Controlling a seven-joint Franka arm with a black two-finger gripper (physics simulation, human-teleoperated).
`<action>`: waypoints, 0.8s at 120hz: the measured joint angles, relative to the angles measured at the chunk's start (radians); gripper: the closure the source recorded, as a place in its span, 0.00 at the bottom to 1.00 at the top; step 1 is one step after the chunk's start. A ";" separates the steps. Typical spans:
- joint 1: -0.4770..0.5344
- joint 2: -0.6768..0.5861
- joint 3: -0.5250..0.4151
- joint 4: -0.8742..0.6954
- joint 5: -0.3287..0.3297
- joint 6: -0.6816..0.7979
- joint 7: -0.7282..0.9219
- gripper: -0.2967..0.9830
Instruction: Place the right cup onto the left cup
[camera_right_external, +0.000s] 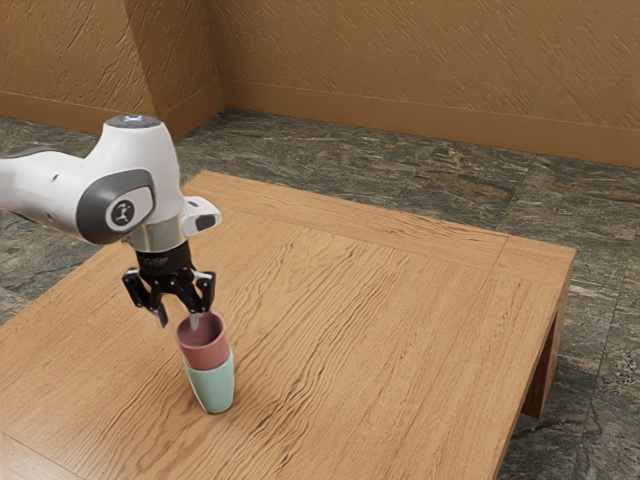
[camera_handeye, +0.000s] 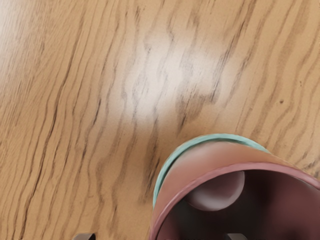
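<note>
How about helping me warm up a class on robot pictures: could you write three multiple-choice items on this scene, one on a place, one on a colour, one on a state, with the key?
1. Where is the pink cup?
A. Beside the other cup
B. Underneath the other cup
C. Seated in the other cup

2. What colour is the lower cup?
A. Pale green
B. Yellow
C. Black

3. How is the end effector?
A. Shut on the lower cup
B. Open
C. Shut on the pink cup

Key:
1. C: the wrist view shows the lower cup's rim curving around the pink cup's wall.
2. A: its pale green side is plain in the exterior view.
3. B: in the exterior view its fingertips stand apart, one outside the pink cup, the other at that cup's mouth.
</note>
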 joint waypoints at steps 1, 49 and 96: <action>0.000 -0.002 0.000 -0.001 -0.001 0.000 0.000 0.51; -0.023 -0.037 -0.009 0.058 0.002 -0.008 -0.006 0.27; -0.043 0.104 0.000 0.402 0.074 -0.078 0.068 0.24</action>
